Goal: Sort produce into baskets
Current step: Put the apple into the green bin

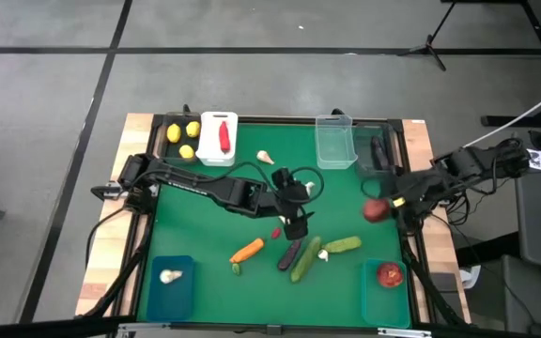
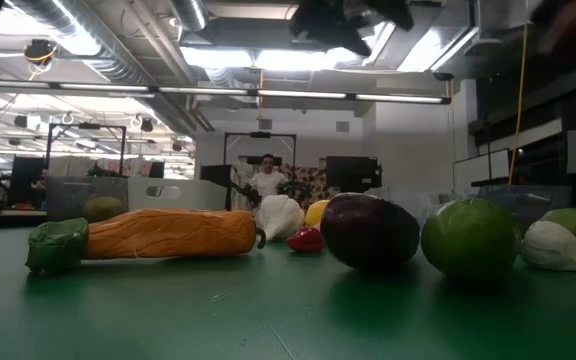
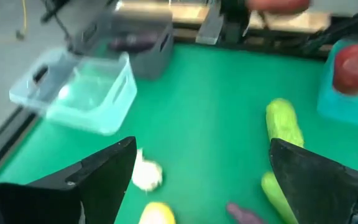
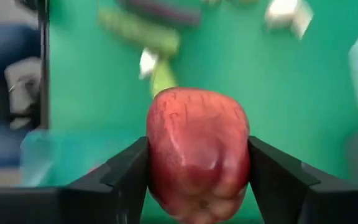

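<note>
My right gripper [image 1: 377, 210] is shut on a round red fruit [image 4: 197, 155] above the table's right side, beyond a teal bin [image 1: 370, 299] that holds another red fruit [image 1: 390, 274]. My left gripper [image 1: 294, 223] is open and empty above the table's middle. A lemon [image 3: 157, 213], a garlic bulb [image 3: 146, 175], a dark eggplant [image 1: 289, 253], two green cucumbers [image 1: 305, 262] [image 1: 342, 245] and an orange carrot [image 1: 247, 251] lie on the mat below it. My right gripper pinches the red fruit by two opposite sides [image 4: 157, 155] between its two fingers. The fingers come from above, slanting down. The fruit fills the gap between them and is lifted clear of the table.
At the far edge stand a dark bin with lemons [image 1: 182, 139], a white bin [image 1: 216, 155] with a red chili, a clear bin [image 1: 335, 158] and a dark bin [image 1: 380, 150]. A teal bin [image 1: 170, 299] with garlic stands near left. A loose garlic [image 1: 266, 158] lies on the mat.
</note>
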Available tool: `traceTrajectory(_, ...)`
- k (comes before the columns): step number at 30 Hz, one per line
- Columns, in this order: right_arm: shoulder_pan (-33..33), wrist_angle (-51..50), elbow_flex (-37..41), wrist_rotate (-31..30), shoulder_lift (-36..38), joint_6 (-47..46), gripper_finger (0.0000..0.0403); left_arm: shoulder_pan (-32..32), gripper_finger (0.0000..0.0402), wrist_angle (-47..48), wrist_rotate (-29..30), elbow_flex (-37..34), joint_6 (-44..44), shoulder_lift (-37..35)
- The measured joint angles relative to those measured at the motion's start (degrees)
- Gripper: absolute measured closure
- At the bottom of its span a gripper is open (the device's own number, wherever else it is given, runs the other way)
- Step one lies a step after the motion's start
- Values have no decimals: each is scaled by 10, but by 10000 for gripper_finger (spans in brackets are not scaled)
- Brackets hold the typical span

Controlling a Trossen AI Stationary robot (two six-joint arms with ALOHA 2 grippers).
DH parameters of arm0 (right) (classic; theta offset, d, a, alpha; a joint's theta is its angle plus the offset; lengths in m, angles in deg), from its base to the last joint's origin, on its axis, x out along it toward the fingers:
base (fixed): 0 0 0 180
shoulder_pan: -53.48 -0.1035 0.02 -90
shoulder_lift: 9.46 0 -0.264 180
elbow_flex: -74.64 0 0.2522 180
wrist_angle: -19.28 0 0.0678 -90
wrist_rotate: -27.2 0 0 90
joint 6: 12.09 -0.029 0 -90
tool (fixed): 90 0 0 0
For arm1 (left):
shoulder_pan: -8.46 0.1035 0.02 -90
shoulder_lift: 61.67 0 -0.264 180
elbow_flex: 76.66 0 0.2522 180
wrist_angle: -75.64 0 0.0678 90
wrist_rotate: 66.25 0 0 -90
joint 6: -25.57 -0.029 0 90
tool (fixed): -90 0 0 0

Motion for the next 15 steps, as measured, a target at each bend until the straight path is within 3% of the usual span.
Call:
traceTrajectory(4, -72, 16, 34, 47, 0, -113, 168, 0, 39, 33, 0, 0, 42, 0)
traceTrajectory(8, -181, 111, 75, 60, -2, -213, 168, -4, 39, 47, 0, 0, 56, 0)
traceTrajectory(15, -366, 306, 116, -48, -63, -330, 168, -17, 39, 45, -1, 0, 56, 0)
